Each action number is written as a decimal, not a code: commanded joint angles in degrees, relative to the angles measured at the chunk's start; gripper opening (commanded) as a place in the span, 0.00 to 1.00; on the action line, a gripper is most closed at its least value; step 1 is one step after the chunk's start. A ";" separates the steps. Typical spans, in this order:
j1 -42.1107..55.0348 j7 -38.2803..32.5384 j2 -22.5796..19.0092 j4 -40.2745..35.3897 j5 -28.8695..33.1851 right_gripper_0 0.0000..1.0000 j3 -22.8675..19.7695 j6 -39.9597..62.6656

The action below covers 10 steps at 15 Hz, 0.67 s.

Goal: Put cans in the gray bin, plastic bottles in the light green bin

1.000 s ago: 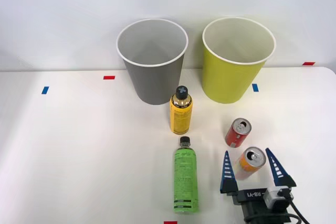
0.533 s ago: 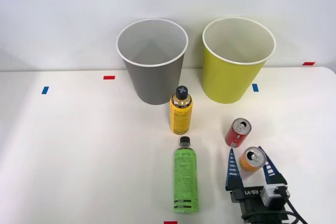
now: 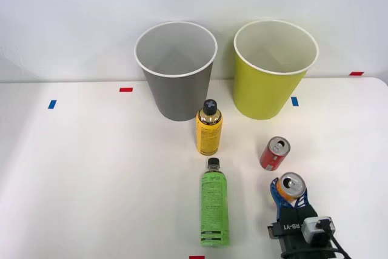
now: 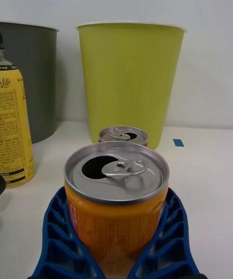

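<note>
My right gripper is shut on the orange and white can at the table's near right; the blue fingers wrap both sides of that can. Just beyond it stands the red can, whose silver top peeks over the held one. The yellow bottle stands upright in the middle and also appears as a yellow bottle in the wrist view. The green bottle lies on its side, cap pointing away. At the back stand the gray bin and the light green bin, the latter straight beyond the cans.
Small blue tape marks and red tape marks dot the white table. A white wall rises right behind the bins. The table's left half is bare.
The gripper's fingers, open around the orange and white can a second ago, have closed onto it. The can has shifted slightly. Nothing else has moved.
</note>
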 commanded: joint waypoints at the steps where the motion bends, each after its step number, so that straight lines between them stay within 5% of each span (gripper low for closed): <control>1: 1.31 -0.91 -2.20 -3.77 0.33 0.00 1.13 0.17; 10: 4.47 -4.52 -7.65 -39.19 -3.01 0.00 -0.72 31.20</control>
